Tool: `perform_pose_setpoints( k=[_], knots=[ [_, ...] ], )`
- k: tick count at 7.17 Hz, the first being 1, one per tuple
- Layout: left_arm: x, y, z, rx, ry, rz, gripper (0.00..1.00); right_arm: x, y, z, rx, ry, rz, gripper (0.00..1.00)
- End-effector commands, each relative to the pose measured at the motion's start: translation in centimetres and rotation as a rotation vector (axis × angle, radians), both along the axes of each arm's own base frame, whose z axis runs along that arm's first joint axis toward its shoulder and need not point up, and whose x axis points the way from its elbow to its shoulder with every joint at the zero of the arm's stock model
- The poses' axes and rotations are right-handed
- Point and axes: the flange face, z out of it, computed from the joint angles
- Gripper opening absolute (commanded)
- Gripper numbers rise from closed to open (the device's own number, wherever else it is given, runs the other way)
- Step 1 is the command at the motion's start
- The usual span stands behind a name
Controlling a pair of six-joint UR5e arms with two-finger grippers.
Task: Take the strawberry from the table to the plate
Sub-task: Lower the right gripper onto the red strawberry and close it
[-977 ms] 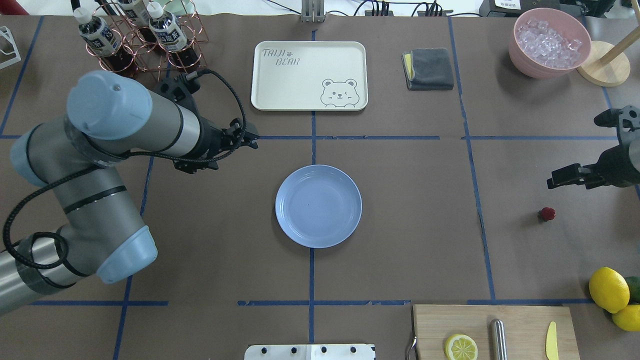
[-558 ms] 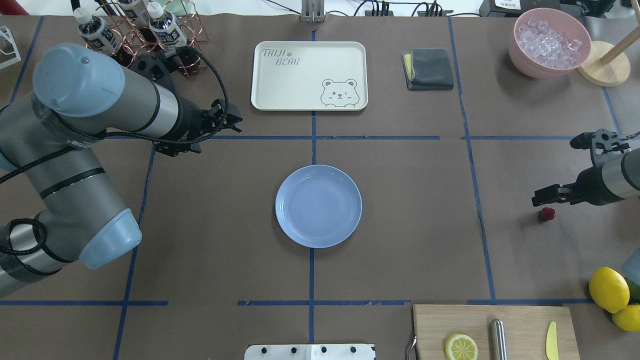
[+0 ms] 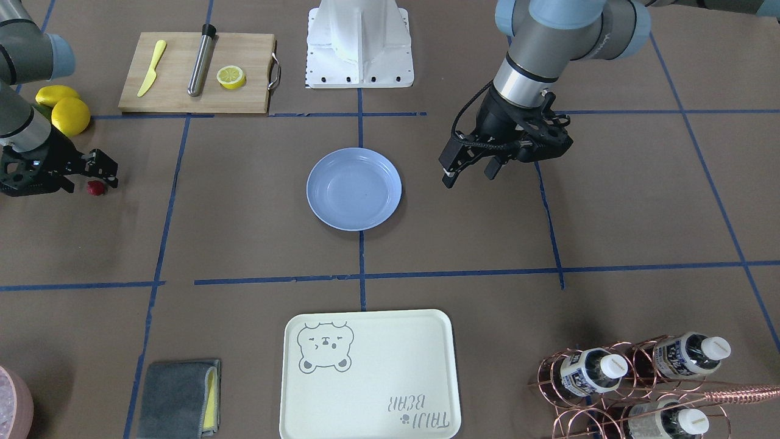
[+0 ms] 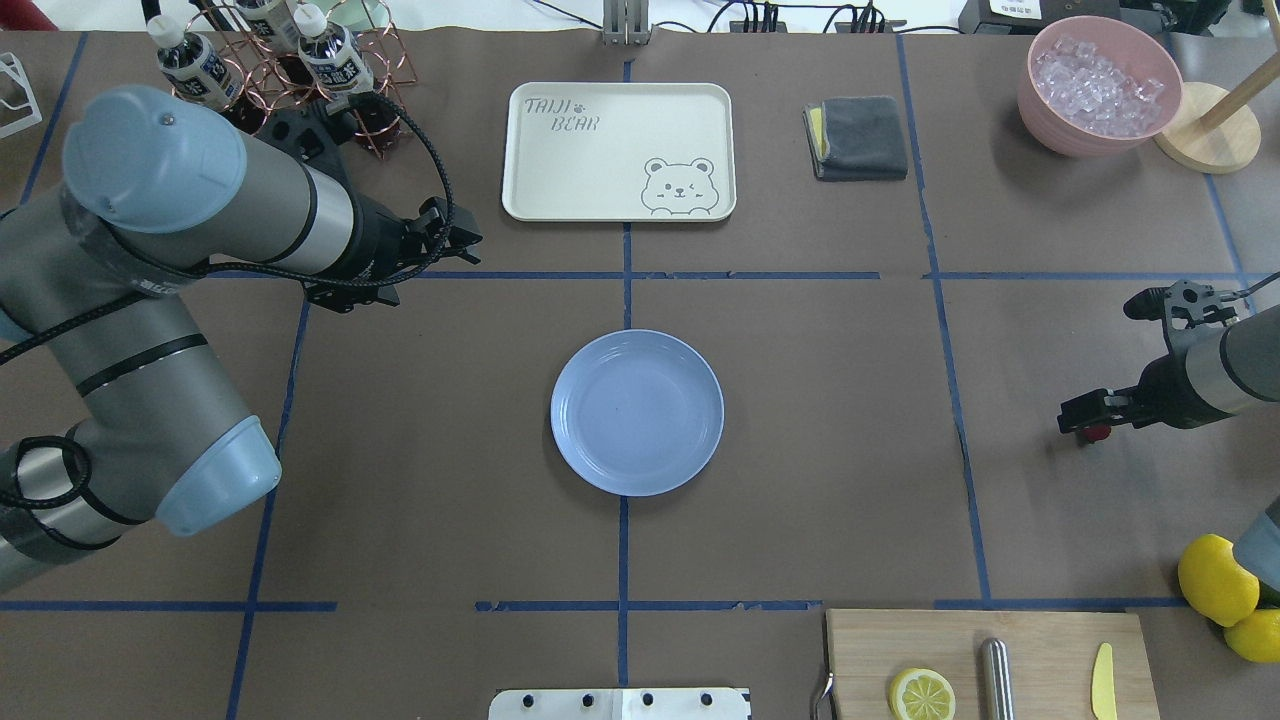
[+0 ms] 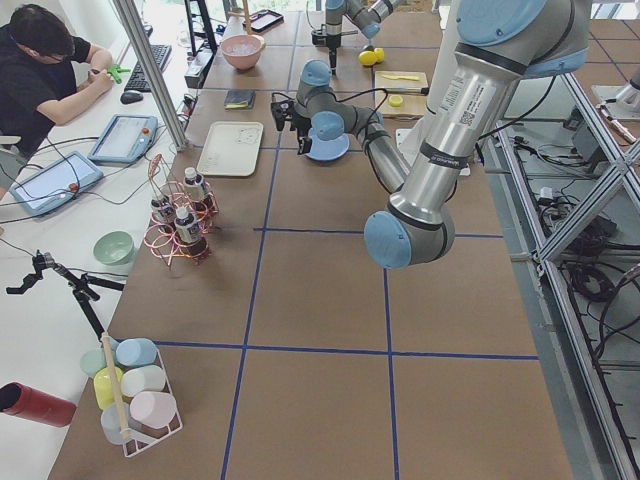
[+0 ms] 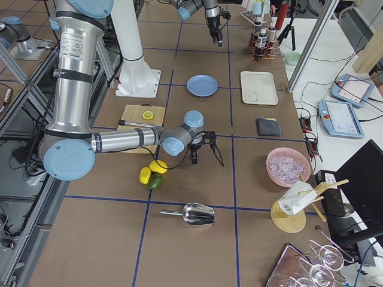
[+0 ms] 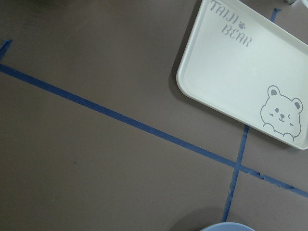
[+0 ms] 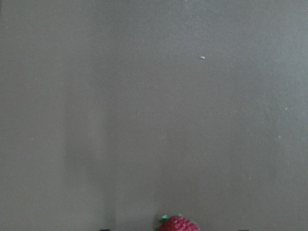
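The strawberry (image 4: 1098,434) is a small dark-red berry lying on the brown table (image 4: 820,420) at the far right, half hidden under my right gripper (image 4: 1078,416). That gripper hangs low over it, open, with the berry (image 3: 94,188) between its fingers and not gripped. The right wrist view shows the strawberry (image 8: 179,224) at its bottom edge. The light-blue plate (image 4: 637,412) sits empty at the table's centre. My left gripper (image 4: 462,240) hovers open near the cream tray's left side, holding nothing.
A cream bear tray (image 4: 618,150) lies behind the plate. A grey cloth (image 4: 857,137) and a pink bowl of ice (image 4: 1100,85) stand at back right. Lemons (image 4: 1215,578) and a cutting board (image 4: 990,660) sit near right; a bottle rack (image 4: 290,70) back left.
My right gripper has come down and leftward until it covers part of the strawberry. The left arm drew back to the left, then held nearly still.
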Motion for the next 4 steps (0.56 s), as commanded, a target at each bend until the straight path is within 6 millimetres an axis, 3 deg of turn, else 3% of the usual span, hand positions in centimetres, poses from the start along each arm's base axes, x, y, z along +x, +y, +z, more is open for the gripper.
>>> perform_pose_setpoints(
  k=[1, 2, 3, 4],
  knots=[
    [-0.01, -0.01, -0.03, 0.000, 0.000, 0.000, 1.00, -0.05, 0.12, 0.60, -0.010, 0.009, -0.004, 0.35],
    [-0.02, -0.01, -0.05, 0.001, 0.001, 0.000, 1.00, 0.01, 0.16, 0.68, -0.010, 0.011, -0.004, 0.12],
    [0.09, 0.02, 0.01, 0.000, 0.000, 0.001, 1.00, 0.12, 0.14, 0.77, -0.009, 0.014, -0.001, 0.00],
    [0.06, 0.05, -0.05, 0.001, 0.001, 0.001, 1.00, 0.41, 0.12, 0.44, 0.006, 0.012, 0.008, 0.00]
  ],
)
